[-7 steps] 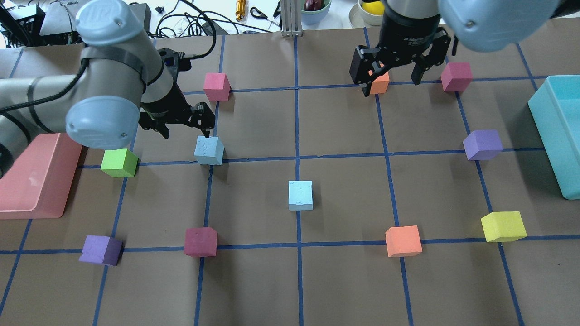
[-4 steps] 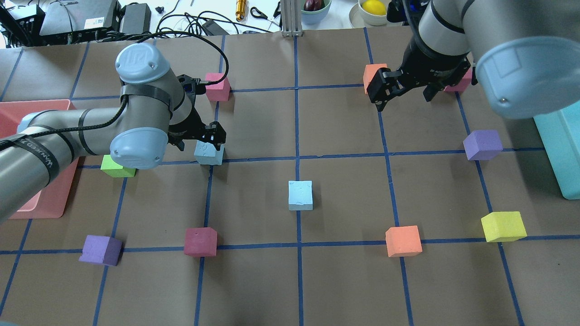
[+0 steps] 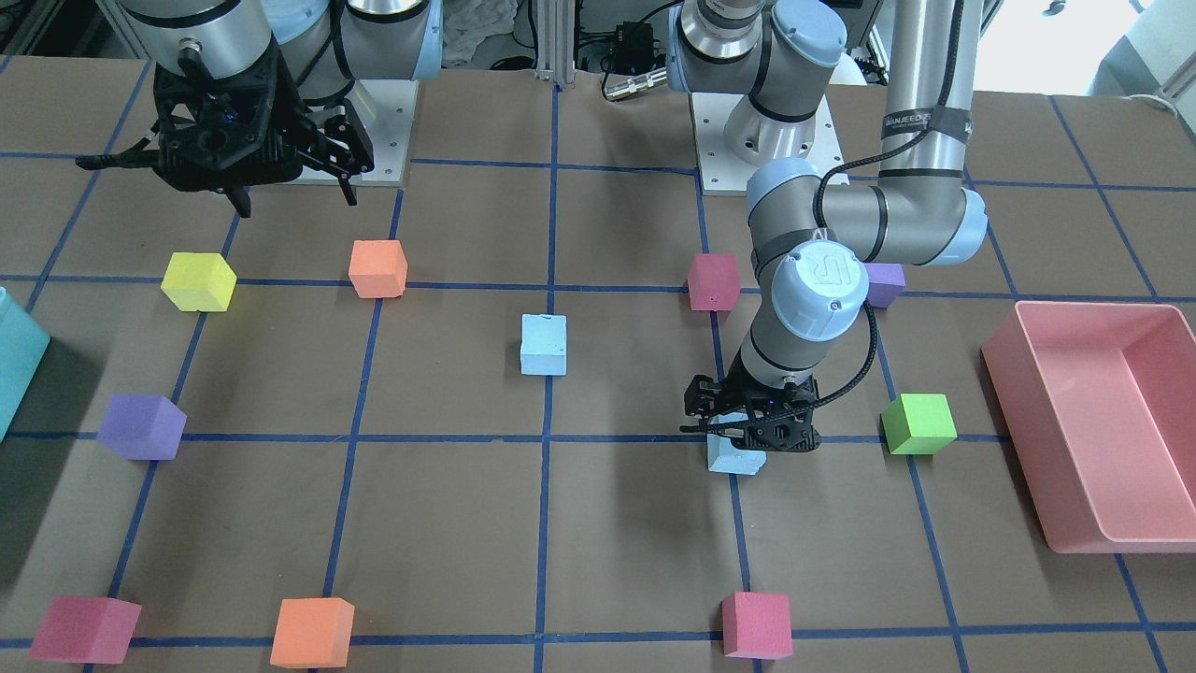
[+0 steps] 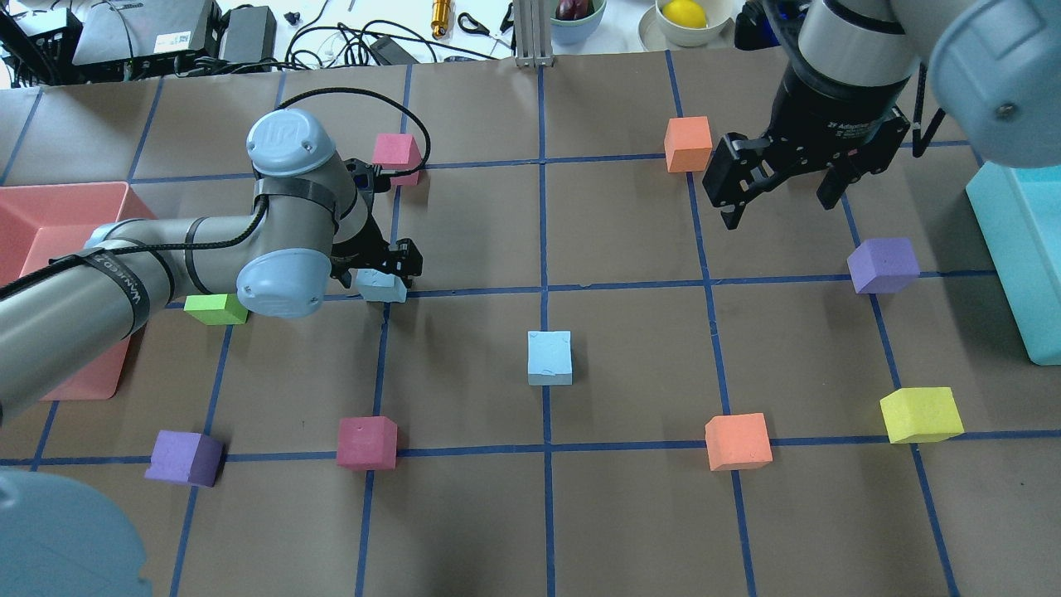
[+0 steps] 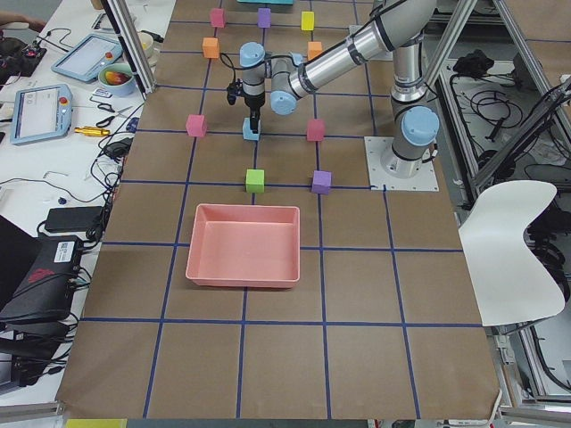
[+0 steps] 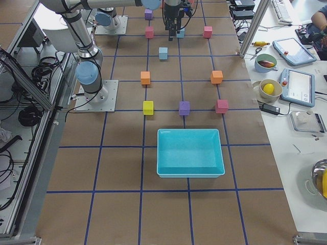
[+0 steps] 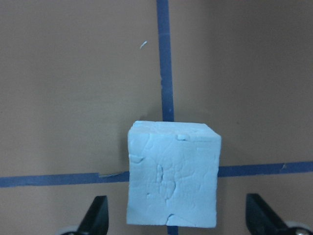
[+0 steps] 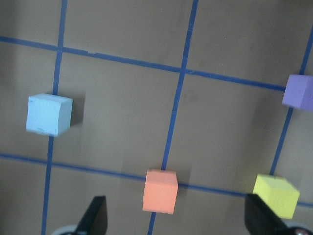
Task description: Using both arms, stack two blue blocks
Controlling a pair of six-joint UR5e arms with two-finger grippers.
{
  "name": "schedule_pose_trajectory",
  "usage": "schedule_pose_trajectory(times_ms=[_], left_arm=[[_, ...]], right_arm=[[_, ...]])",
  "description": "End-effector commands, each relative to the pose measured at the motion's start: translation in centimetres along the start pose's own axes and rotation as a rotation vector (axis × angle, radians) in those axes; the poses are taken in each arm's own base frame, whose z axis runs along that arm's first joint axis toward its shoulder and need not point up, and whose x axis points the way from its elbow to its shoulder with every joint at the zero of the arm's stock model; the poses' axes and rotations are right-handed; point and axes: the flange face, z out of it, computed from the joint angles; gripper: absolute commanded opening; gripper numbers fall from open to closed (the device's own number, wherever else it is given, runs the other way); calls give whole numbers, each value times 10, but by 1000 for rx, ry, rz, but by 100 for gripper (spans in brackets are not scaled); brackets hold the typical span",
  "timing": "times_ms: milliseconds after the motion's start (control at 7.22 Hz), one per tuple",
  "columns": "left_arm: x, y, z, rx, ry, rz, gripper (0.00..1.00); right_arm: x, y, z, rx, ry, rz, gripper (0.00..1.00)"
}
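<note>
One light blue block (image 4: 383, 287) sits on a tape crossing at the left; it also shows in the front view (image 3: 735, 456). My left gripper (image 4: 379, 270) is lowered around it and open. In the left wrist view the block (image 7: 172, 178) lies between the two fingers (image 7: 98, 218) with a gap on each side. The second light blue block (image 4: 549, 356) stands free at the table's centre, also seen in the front view (image 3: 544, 344) and the right wrist view (image 8: 49, 114). My right gripper (image 4: 783, 189) hovers open and empty at the far right.
A pink tray (image 4: 50, 215) is at the left edge and a teal tray (image 4: 1019, 249) at the right edge. Near the left gripper are a green block (image 4: 214, 308) and a pink block (image 4: 396, 149). Orange (image 4: 688, 143) and purple (image 4: 883, 265) blocks flank the right gripper.
My left gripper has come down over the left blue block and now straddles it. My right gripper has moved right and nearer the robot, away from the far orange block.
</note>
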Motion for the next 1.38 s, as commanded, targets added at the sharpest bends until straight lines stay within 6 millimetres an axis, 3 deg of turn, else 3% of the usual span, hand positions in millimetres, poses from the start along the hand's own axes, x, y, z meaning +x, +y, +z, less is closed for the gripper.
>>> schedule_pose_trajectory(times_ms=[0, 138, 277, 692, 969, 1246], left_arm=[[0, -1, 1, 3, -2, 41, 13], [3, -5, -12, 31, -4, 48, 5], [18, 0, -34, 56, 4, 51, 5], [157, 61, -72, 93, 30, -3, 6], [208, 100, -80, 81, 40, -49, 7], [242, 130, -74, 42, 63, -65, 8]], right_arm=[[8, -15, 8, 75, 21, 15, 100], [4, 2, 12, -79, 0, 6, 100], [4, 6, 13, -113, -13, 6, 100], [7, -4, -19, -40, -4, 42, 100], [6, -9, -21, 8, 13, 136, 100], [7, -11, -17, -1, 11, 138, 100]])
